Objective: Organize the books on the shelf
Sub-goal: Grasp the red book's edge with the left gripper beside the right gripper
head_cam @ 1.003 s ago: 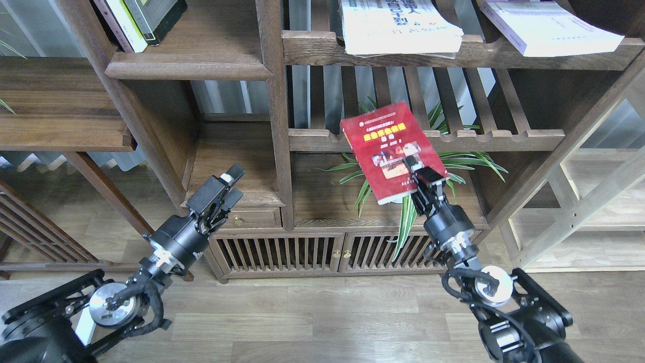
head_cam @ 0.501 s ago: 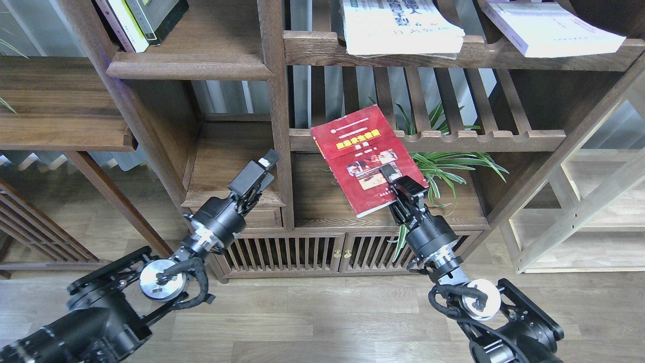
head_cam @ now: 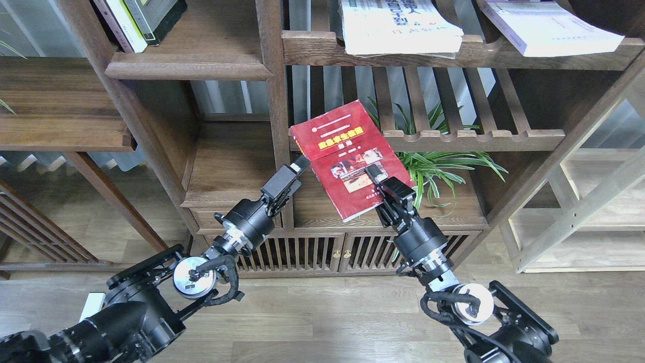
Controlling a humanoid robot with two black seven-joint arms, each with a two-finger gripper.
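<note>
The thin red book (head_cam: 342,146) is tilted in the air in front of the bookcase's middle post. My right gripper (head_cam: 377,174) is shut on its lower right part. My left gripper (head_cam: 300,165) reaches up to the book's left edge and touches it or nearly does; its fingers cannot be told apart. The large white book with blue characters (head_cam: 400,25) and the pale lavender-white book (head_cam: 549,27) lie flat on the upper right level. The dark plank shelf with a moulded front edge (head_cam: 189,68) is at the upper left, with a few books standing on it.
A slatted rack with a scalloped rail (head_cam: 473,137) is right behind the red book, with a green plant (head_cam: 443,169) under it. The vertical post (head_cam: 279,126) stands behind my left gripper. A low cabinet with slatted doors (head_cam: 302,252) sits below.
My right gripper has carried the red book to the left. My left arm has moved to the right until its gripper meets the book's left edge.
</note>
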